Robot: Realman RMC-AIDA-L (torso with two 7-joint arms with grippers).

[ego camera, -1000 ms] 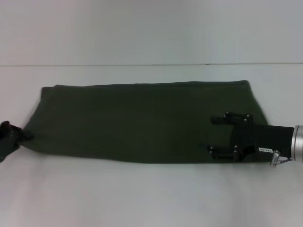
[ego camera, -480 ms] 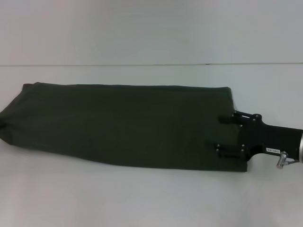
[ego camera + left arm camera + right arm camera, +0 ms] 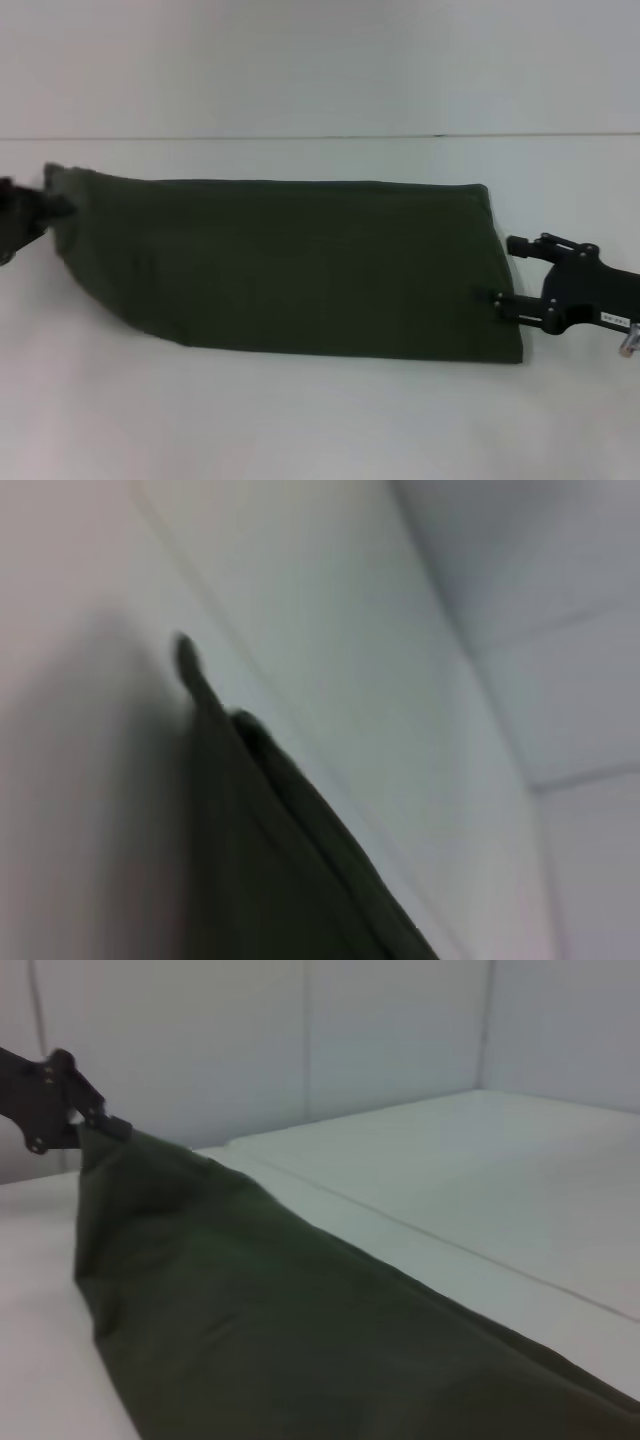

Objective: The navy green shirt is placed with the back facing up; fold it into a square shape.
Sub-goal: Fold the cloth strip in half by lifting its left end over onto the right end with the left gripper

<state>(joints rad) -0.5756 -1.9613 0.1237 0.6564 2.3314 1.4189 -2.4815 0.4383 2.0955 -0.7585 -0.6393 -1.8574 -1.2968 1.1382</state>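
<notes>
Here the navy green shirt [image 3: 290, 265] stretches left-right.

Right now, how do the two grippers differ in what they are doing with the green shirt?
The left gripper is shut on the navy green shirt, pinching its left end and lifting it; the right gripper is open and holds nothing. The left gripper sits at the shirt's left end, mostly out of the head view; the right gripper sits at the right edge, one finger hovering over the cloth. Both are black.
</notes>
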